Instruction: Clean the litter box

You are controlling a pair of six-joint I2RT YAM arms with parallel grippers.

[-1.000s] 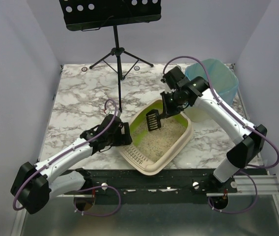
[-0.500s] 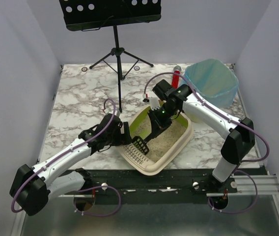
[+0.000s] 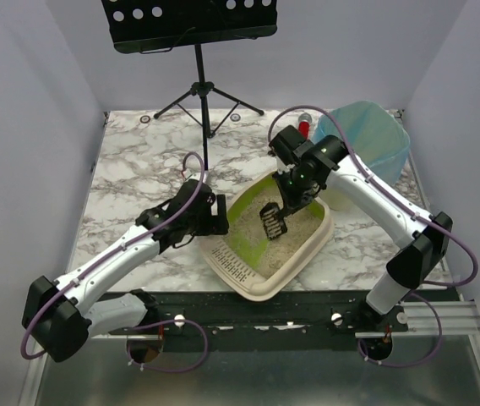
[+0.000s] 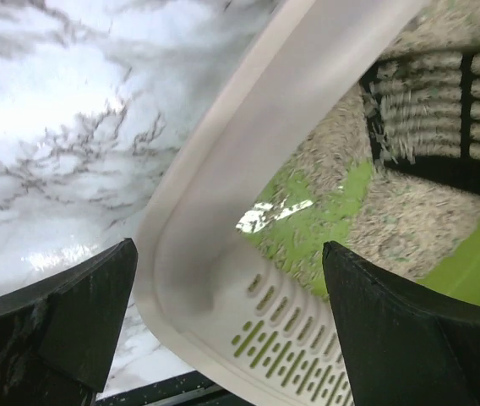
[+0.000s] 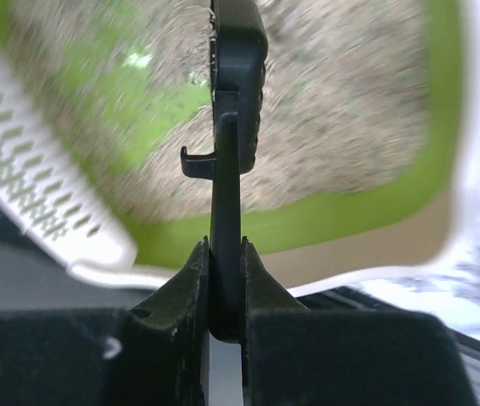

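The right gripper [image 5: 225,279] pinches the scoop [image 3: 272,222], head down over the litter box [image 3: 314,245]. The left gripper [image 4: 231,296] gapes wide at its left rim.

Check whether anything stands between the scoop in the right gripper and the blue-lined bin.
Nothing but the litter box's rim does. The black scoop, clamped in the right gripper, hangs over the granules in the litter box. Between it and the blue-lined bin lies only that tray's own far rim.
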